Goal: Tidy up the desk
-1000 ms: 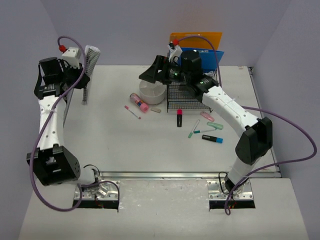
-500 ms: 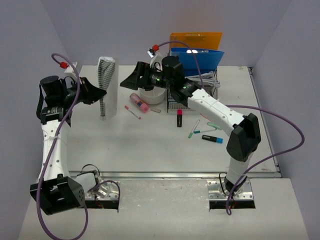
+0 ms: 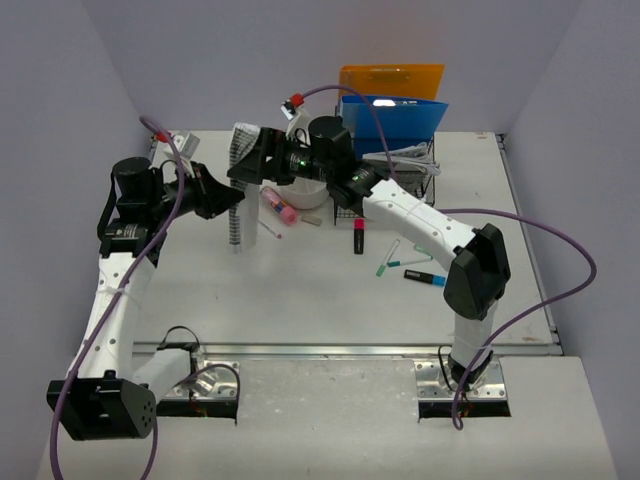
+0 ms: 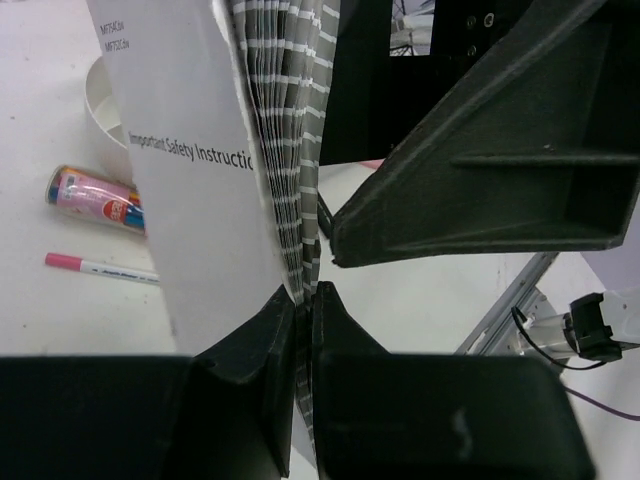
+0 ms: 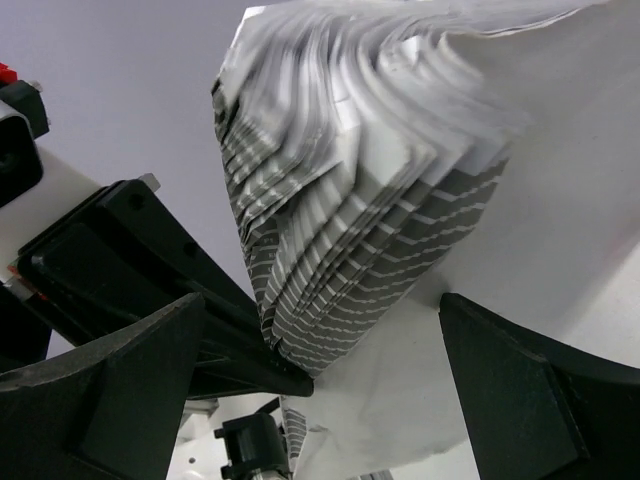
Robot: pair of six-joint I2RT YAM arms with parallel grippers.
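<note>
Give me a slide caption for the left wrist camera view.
Left end effector shut on a safety instructions booklet, pink pen and white bowl on the desk behind.

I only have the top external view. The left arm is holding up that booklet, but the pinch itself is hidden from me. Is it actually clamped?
Observer: Yes. The left wrist view shows the left gripper shut on the side edge of the booklet.
Operator: Is the booklet closed flat?
Observer: No. The right wrist view shows its pages fanned apart.
Operator: And the other arm, does it have a hold?
Observer: Not yet. The right gripper is wide open, one finger on either side of the fanned pages.
</note>
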